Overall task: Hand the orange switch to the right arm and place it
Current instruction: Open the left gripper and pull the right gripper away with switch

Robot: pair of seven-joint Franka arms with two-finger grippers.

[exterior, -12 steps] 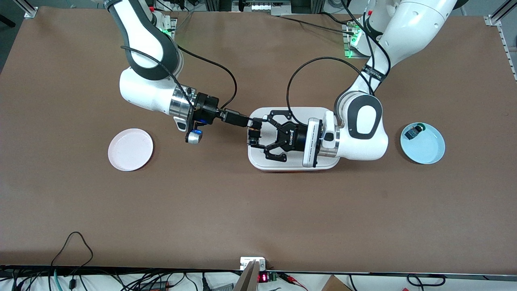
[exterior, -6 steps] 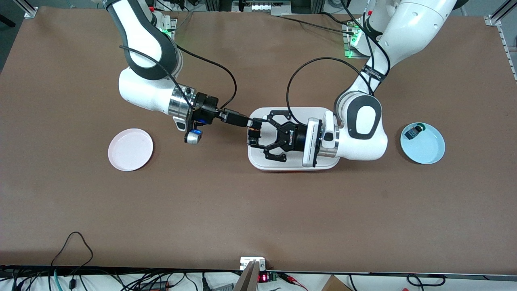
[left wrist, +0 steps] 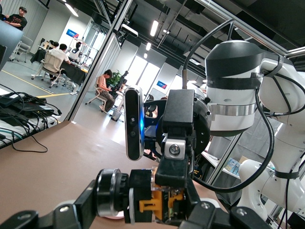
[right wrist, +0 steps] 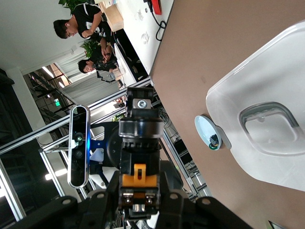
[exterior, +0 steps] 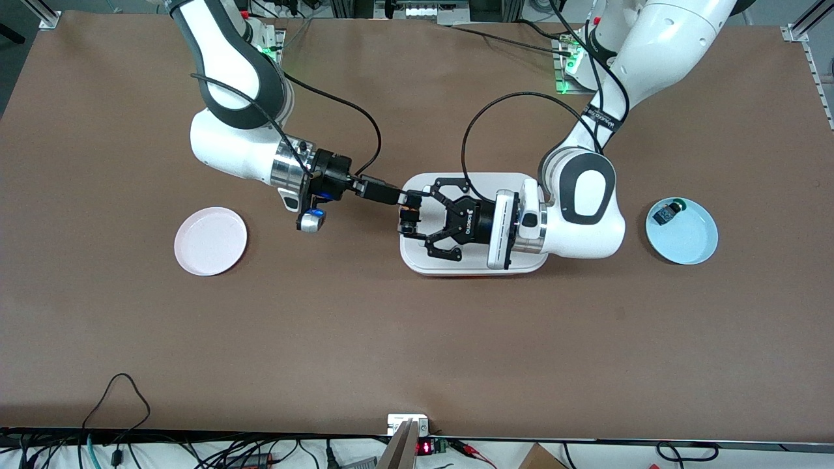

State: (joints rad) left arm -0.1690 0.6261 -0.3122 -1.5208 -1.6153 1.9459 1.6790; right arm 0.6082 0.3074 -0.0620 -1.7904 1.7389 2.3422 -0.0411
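The orange switch (exterior: 408, 218) hangs in the air over the end of the white tray (exterior: 475, 179) nearest the right arm, held between both grippers. My left gripper (exterior: 412, 213), the wide claw, is shut on the switch's two ends. In the left wrist view the switch (left wrist: 143, 200) spans the gap between its fingers. My right gripper (exterior: 405, 198), slim and straight, reaches in from the right arm's end and is shut on the switch's orange part. The right wrist view shows that orange part (right wrist: 138, 183) clamped between its fingers.
A pink plate (exterior: 210, 241) lies toward the right arm's end. A light blue plate (exterior: 690, 244) toward the left arm's end holds the green-capped switch (exterior: 670, 210). Cables and a small box run along the table edge nearest the front camera.
Both grippers and the switch have shifted very slightly toward the right arm's end. Neither grip has visibly changed.
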